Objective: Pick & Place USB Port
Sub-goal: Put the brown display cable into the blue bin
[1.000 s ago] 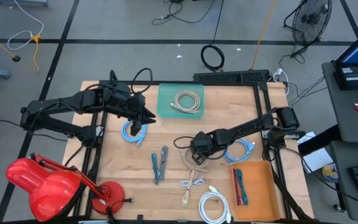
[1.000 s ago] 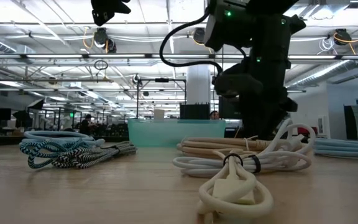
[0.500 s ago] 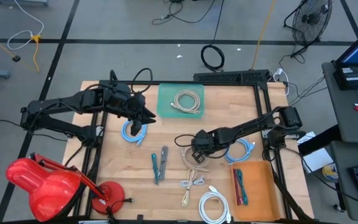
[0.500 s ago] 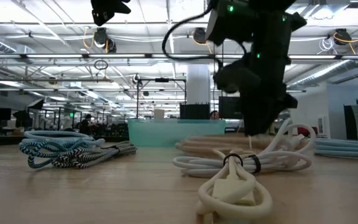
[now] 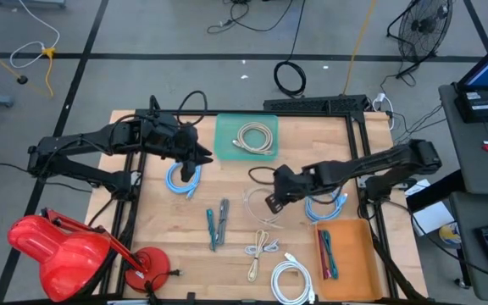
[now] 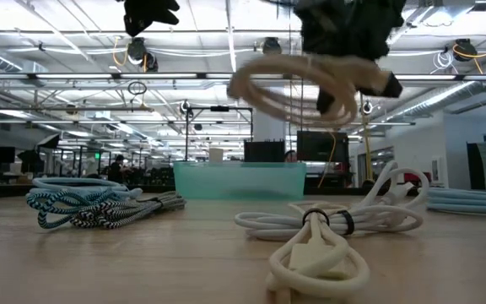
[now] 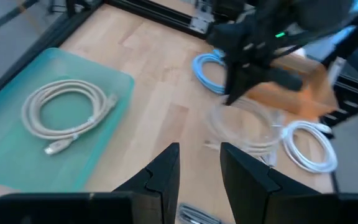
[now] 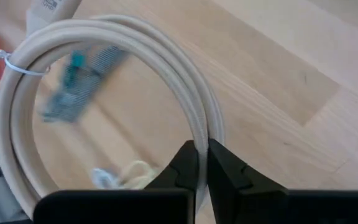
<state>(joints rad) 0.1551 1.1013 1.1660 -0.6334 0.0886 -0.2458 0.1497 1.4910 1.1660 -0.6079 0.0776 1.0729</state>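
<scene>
A beige coiled USB cable [image 6: 268, 80] hangs in the air over the table's middle, with my right gripper [image 5: 271, 203] shut on it. In the right wrist view the coil [image 8: 104, 31] rings the wood below. A teal tray [image 5: 227, 127] at the far middle holds another beige coil [image 5: 255, 138]. My left gripper [image 5: 203, 158] hovers open and empty beside the tray, above a blue cable [image 5: 182, 178] lying on the table. My right gripper pinches the bundled strands of the coil's ring [image 8: 199, 134] between its two fingers at one spot on the loop. The fingers slant down from above and lie across the strands. The coil hangs tilted below them, clear of the table.
An orange tray [image 5: 350, 254] at the near right holds red and teal cables. Loose on the wood lie a blue coil [image 5: 324, 206], a white coil [image 5: 291, 280], a small cream cable [image 5: 261, 252] and teal-grey cables [image 5: 217, 222]. A red lamp [image 5: 53, 250] stands at the near left.
My right gripper has risen nearly straight up from the table, taking the beige coil with it. The coil, which lay flat on the wood, now hangs tilted and clear of it.
</scene>
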